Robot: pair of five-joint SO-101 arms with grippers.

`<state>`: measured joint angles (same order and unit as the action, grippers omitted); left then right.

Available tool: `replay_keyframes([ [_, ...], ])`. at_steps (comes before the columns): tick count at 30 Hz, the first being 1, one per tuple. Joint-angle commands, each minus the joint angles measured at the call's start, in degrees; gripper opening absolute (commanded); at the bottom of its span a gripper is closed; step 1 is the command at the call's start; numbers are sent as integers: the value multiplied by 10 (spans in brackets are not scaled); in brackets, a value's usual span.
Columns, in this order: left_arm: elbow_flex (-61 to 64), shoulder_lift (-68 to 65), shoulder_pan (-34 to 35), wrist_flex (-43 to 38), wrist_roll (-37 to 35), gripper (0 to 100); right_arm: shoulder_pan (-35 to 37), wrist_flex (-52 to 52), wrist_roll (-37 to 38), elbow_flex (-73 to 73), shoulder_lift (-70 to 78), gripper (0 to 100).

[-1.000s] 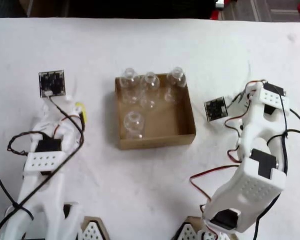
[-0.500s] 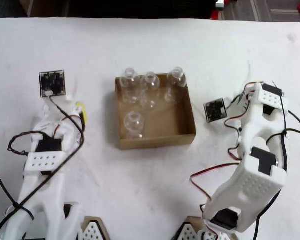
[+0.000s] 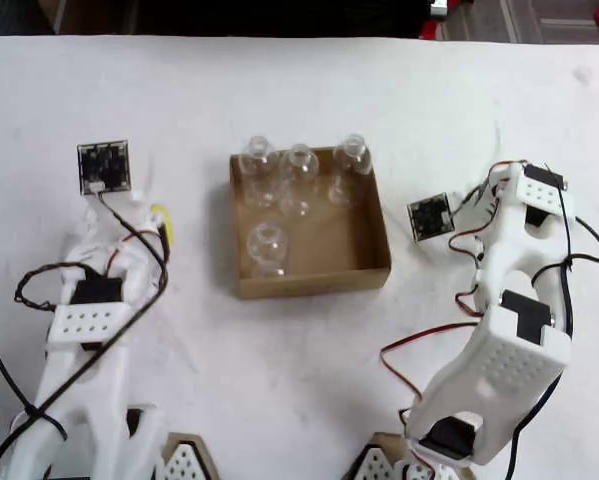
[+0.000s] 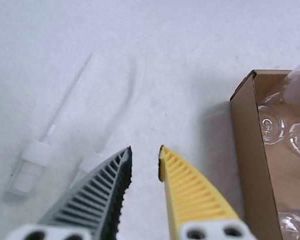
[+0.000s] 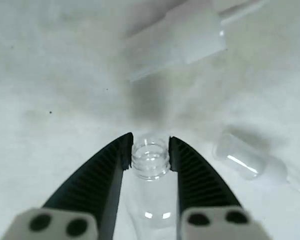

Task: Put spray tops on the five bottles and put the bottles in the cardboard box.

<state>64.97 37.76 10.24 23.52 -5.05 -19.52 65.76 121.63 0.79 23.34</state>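
A clear bottle [image 5: 151, 200] without a top stands on the white table, and my right gripper [image 5: 150, 146] is shut on its neck. A white spray top [image 5: 185, 40] lies on its side just beyond it. The cardboard box [image 3: 309, 282] sits mid-table between the arms and holds several topless clear bottles [image 3: 267, 245]. My left gripper [image 4: 144, 156] hovers low beside the box [image 4: 245, 130], slightly open with nothing between its grey and yellow fingers. Two spray tops [image 4: 29, 165] with long dip tubes lie on the table by the grey finger, one of them [image 4: 89, 162] partly behind it.
Another spray top [image 5: 245, 160] lies near the held bottle. In the high view the left arm [image 3: 89, 320] is left of the box and the right arm [image 3: 514, 350] right of it. Loose wires trail beside both arms. White table stretches beyond the box.
The right arm has shifted very slightly. The left arm, box and bottles have not moved.
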Motion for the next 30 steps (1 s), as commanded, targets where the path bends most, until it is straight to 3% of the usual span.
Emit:
replay_keyframes([
  [1, -8, 14, 1, -18, 6, 95, -15, -7, 1, 24, -8, 19],
  [4, -8, 14, 1, -18, 6, 95, -12, -4, -12, 25, -16, 16],
  [8, -8, 14, 1, -18, 6, 95, 8, 4, -91, 25, -71, 16],
  [15, -6, 17, 1, -18, 6, 95, 68, 112, -186, 25, -232, 16],
  [30, -5, 17, 1, -14, 6, 94, 294, 185, -619, 19, -604, 17],
])
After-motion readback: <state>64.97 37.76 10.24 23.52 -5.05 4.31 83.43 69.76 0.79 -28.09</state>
